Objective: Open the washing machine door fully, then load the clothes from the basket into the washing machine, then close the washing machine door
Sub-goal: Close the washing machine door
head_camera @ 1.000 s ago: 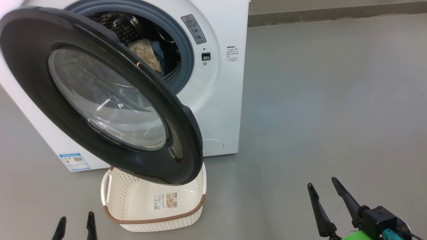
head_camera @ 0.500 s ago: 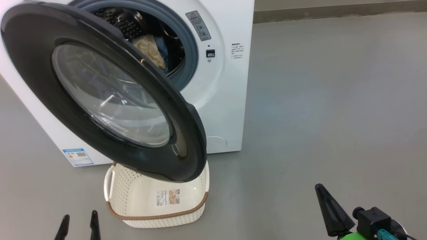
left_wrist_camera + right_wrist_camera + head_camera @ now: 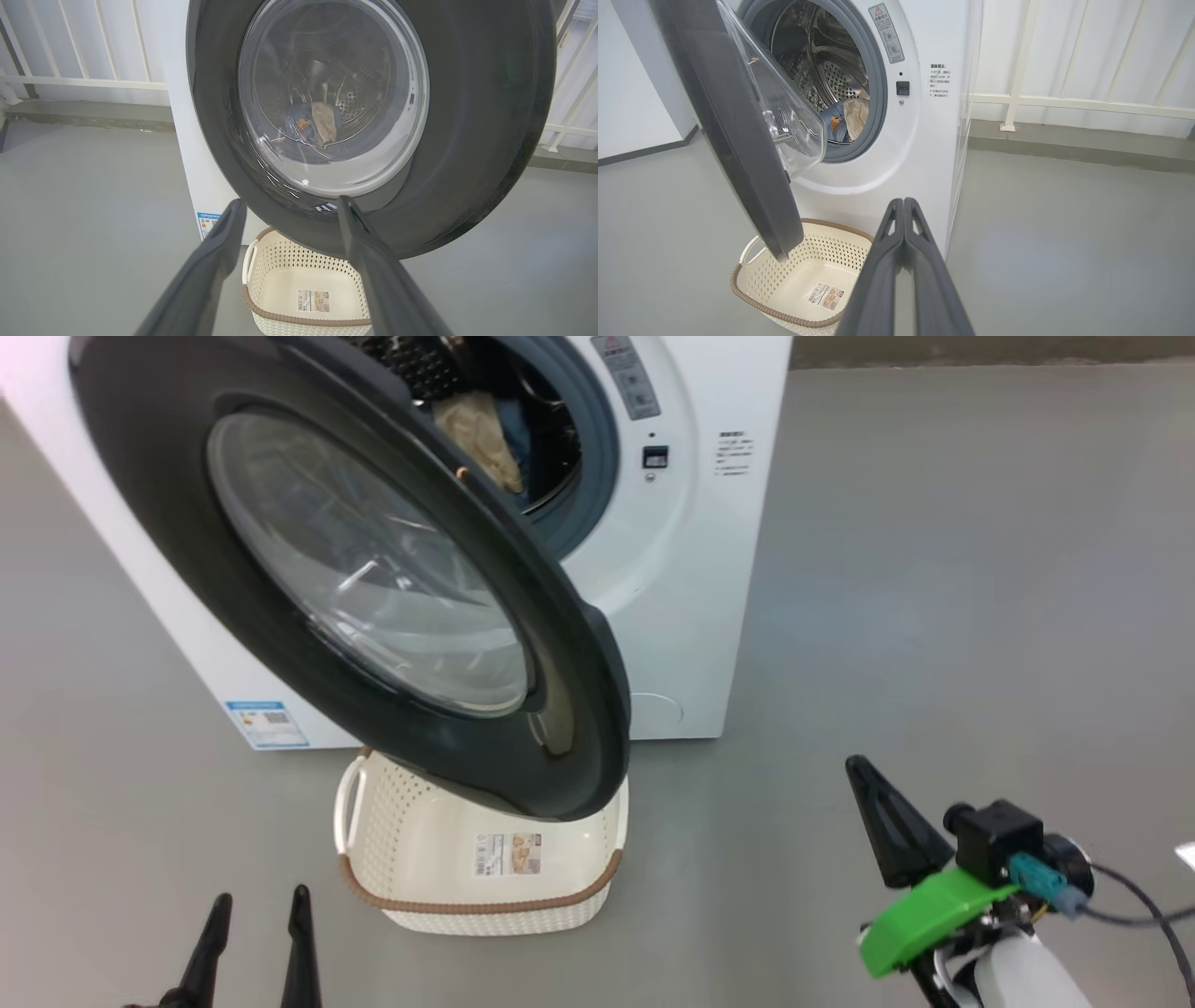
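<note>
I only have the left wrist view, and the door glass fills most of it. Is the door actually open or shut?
Observer: Open. In the right wrist view the washing machine door is swung clear of the drum opening.
Operator: Is anything left to load?
Observer: Apparently not. What shows of the basket bottom is bare except for its label sticker, and blue and beige clothes lie in the drum.
Operator: And my right gripper?
Observer: The right gripper is shut on nothing. The head view has it low at the right, apart from the door and basket.
</note>
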`<state>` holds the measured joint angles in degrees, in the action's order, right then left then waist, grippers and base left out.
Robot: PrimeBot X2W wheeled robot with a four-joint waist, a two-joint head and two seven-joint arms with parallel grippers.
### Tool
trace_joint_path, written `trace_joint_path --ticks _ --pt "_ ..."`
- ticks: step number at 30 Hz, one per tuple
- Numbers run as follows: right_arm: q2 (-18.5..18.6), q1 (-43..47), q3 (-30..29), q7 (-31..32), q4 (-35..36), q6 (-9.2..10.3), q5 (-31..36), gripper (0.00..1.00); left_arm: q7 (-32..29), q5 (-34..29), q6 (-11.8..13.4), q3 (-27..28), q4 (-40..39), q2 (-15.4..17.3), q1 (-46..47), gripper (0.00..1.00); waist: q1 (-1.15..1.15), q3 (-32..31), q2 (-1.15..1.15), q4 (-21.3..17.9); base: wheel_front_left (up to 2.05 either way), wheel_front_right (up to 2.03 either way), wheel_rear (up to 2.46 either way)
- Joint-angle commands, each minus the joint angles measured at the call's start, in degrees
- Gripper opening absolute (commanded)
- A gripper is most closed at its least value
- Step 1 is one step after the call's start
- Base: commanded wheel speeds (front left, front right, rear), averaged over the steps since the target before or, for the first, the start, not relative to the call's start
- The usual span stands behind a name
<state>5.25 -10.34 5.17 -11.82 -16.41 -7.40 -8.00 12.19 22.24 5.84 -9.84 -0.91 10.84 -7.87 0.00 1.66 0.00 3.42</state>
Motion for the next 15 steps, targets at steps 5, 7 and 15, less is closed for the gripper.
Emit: trace_joint_path --ticks 5,7,15 --pt "-0.06 -10.14 0.99 -2.16 -6.92 -0.09 -1.54 0.00 0.81 -1.13 -0.29 0.91 -0.58 0.41 3.55 1.00 0.00 1.27 0.00 3.36 0.00 0.00 0.00" --pt "-0.22 -13.04 0.54 -2.56 -9.24 -0.09 -1.84 0.00 0.93 -1.18 -0.32 0.77 -0.37 0.35 3.87 1.00 0.00 1.46 0.00 3.87 0.00 0.00 0.00" --pt "-1.09 -22.86 0.46 -3.13 -11.42 -0.09 -3.01 0.00 1.36 -1.24 -0.16 0.64 0.11 0.20 4.39 1.00 0.00 1.87 0.00 4.45 0.00 0.00 0.00"
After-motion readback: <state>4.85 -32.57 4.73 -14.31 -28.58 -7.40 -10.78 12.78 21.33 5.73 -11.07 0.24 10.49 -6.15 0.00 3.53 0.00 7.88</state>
